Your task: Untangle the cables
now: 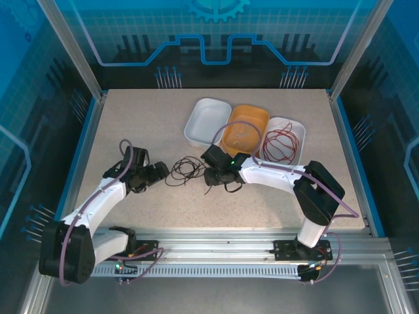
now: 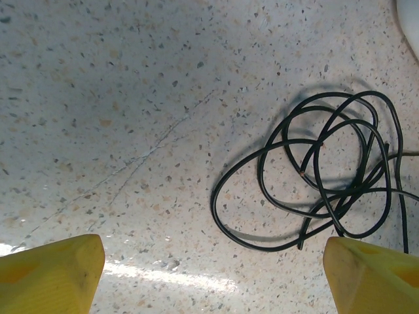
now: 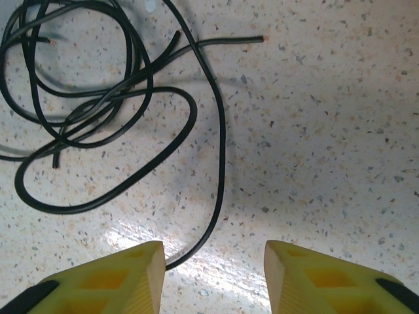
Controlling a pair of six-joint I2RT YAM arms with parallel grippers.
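Left pincer [image 2: 213,248]: fingers wide apart, nothing between them. It sits low over the tabletop [image 1: 131,124]. The black cables [image 2: 340,196] lie just ahead of it, off toward one finger [image 2: 373,275]. The nearest loop comes close to that fingertip; can't tell if it touches.

Right pincer [image 3: 214,255]: fingers apart, not clamped on anything. From its wrist view the black tangle is ahead and off to one side. One long strand curves back and runs under the tip of the finger [image 3: 111,281] on that side.

Top view: the black cables are one loose knot of overlapping loops, flat on the tabletop. The knot sits between the two pincers, which face each other from either side. Bare cut ends show on several strands.

Red cables [image 1: 281,145] are coiled in the far-right white tray [image 1: 288,120], well apart from the black ones. Next to it are an orange bowl [image 1: 252,108] and then a second white tray [image 1: 206,121]. Can't tell what's in the bowl.
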